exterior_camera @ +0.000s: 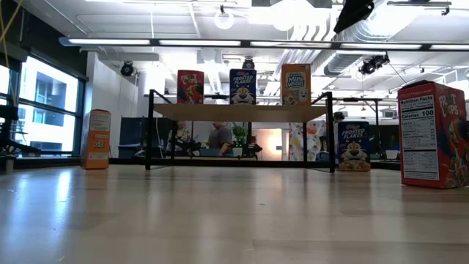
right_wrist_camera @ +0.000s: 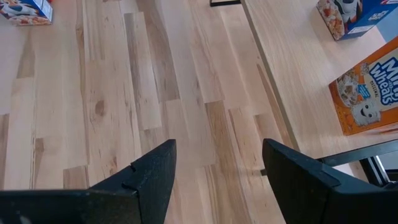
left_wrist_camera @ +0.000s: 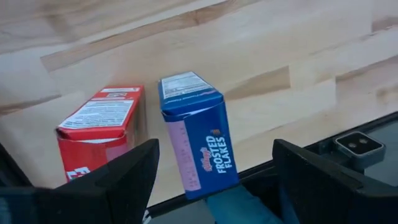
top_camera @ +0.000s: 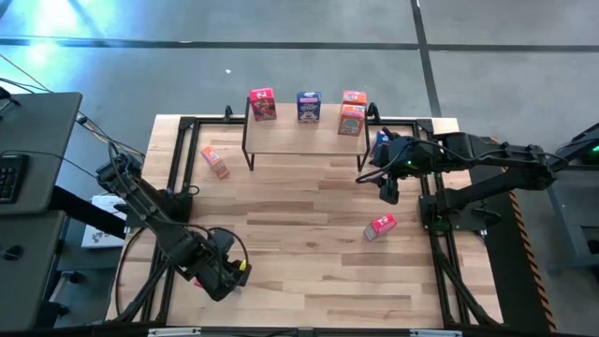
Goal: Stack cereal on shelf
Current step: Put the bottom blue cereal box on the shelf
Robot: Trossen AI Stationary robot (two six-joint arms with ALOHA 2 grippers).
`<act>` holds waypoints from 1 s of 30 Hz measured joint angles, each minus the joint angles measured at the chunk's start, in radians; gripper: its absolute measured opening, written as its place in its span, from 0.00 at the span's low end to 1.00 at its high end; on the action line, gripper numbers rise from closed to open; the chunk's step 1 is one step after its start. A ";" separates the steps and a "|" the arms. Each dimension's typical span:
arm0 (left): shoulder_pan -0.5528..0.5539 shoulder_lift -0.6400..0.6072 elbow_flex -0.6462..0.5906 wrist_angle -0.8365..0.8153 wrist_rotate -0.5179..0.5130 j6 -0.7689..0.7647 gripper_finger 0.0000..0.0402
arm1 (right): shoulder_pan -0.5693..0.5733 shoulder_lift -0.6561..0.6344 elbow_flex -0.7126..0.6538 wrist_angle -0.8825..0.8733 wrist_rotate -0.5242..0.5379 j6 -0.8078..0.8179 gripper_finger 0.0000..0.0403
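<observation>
The shelf [top_camera: 304,140] stands at the table's far middle. A red box [top_camera: 263,103], a blue box [top_camera: 309,106] and two orange boxes [top_camera: 351,120] stand on its top. My left gripper [left_wrist_camera: 214,155] is open at the table's near left, over a red box [left_wrist_camera: 102,127] and a blue Frosted Flakes box [left_wrist_camera: 199,137] side by side. Its fingers stand apart on either side of the blue box's near end. My right gripper [right_wrist_camera: 217,165] is open and empty above the table by the shelf's right end [top_camera: 388,187].
An orange box [top_camera: 215,161] stands on the table left of the shelf. A red box [top_camera: 380,227] is at the right middle and a blue box [top_camera: 382,142] by the shelf's right legs. On the shelf's right end one orange box stands behind the other. Bare wood lies mid-table.
</observation>
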 joint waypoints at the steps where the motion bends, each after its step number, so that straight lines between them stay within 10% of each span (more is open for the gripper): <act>1: 0.000 0.006 0.000 0.001 0.000 -0.001 0.76 | 0.000 0.000 0.000 0.000 0.000 0.000 0.58; 22: 0.000 0.123 0.000 0.005 0.055 -0.010 0.75 | 0.000 0.000 0.000 0.000 0.000 0.000 0.58; 30: 0.001 0.127 0.000 0.005 0.059 -0.010 0.60 | 0.000 0.000 0.000 0.001 0.000 0.000 0.58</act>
